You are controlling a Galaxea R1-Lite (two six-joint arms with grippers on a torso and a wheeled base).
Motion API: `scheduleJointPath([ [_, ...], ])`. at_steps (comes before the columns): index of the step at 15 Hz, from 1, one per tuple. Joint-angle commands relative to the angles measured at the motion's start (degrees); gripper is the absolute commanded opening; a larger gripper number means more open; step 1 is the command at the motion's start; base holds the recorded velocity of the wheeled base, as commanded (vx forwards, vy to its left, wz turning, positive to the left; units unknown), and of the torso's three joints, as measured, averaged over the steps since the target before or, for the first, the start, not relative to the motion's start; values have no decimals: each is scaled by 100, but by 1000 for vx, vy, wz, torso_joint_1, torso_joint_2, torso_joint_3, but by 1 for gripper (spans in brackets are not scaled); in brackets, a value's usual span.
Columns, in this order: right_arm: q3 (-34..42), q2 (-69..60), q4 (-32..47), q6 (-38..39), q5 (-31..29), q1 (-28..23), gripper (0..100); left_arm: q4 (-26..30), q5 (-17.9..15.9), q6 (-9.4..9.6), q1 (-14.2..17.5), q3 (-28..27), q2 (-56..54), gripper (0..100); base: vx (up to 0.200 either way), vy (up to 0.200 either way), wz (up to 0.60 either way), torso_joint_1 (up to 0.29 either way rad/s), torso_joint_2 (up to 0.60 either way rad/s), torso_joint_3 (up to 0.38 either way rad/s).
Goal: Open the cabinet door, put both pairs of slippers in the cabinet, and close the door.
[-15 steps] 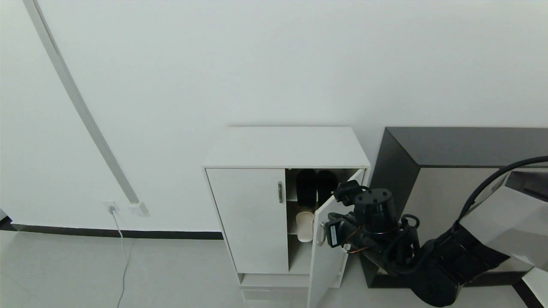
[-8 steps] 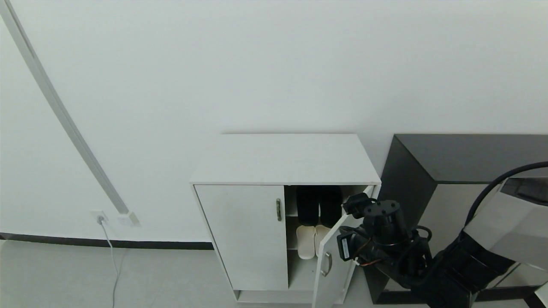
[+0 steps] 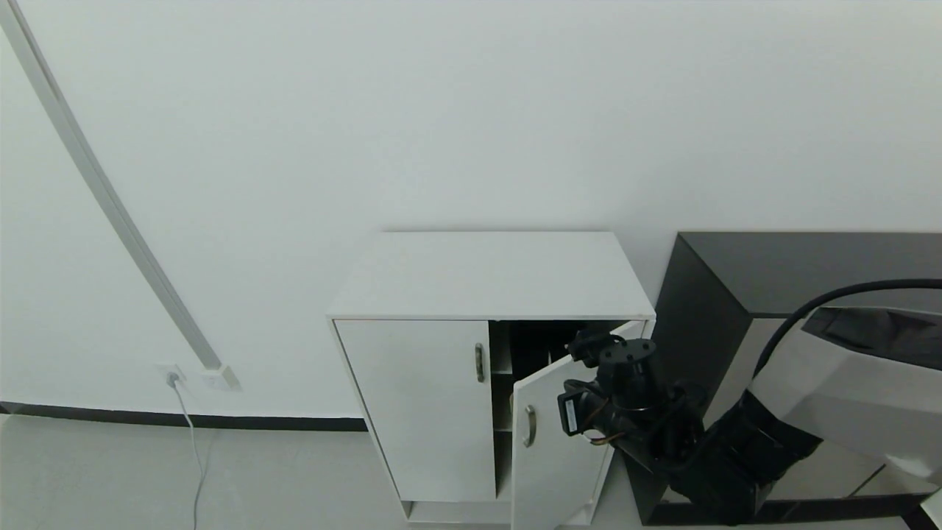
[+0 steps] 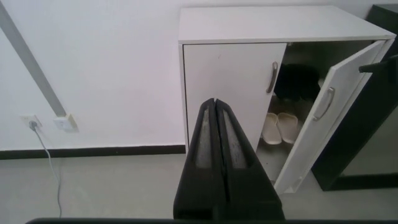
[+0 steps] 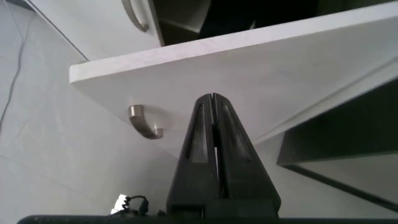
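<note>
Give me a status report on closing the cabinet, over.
Left gripper shut, back from cabinet. Right gripper shut, at right door outer face. Door half open; black slippers, white slippers shelved inside. Nothing seen blocking swing.

My right hand (image 5: 214,98) has its fingers pressed together, the tips right up by the outer face of the white cabinet door (image 5: 267,62); I can't tell whether they touch it. The door's curved metal handle (image 5: 144,122) sits just beside the hand. Beyond the door's edge I see the dark cabinet interior (image 5: 249,12).
</note>
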Motion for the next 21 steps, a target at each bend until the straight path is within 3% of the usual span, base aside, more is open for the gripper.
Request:
scheduleJointPath([
  [1,-272,318,7,-1,1,-8,0,-1,1,-5,-3,1,0,0,0,0,0,0,0,0],
  [6,-1362,1048,59,-10,1,-193,0,-1,1,-5,-3,1,0,0,0,0,0,0,0,0],
  [21,-2952,1760,718,-98,1,-491,0,-1,1,-5,-3,1,0,0,0,0,0,0,0,0],
])
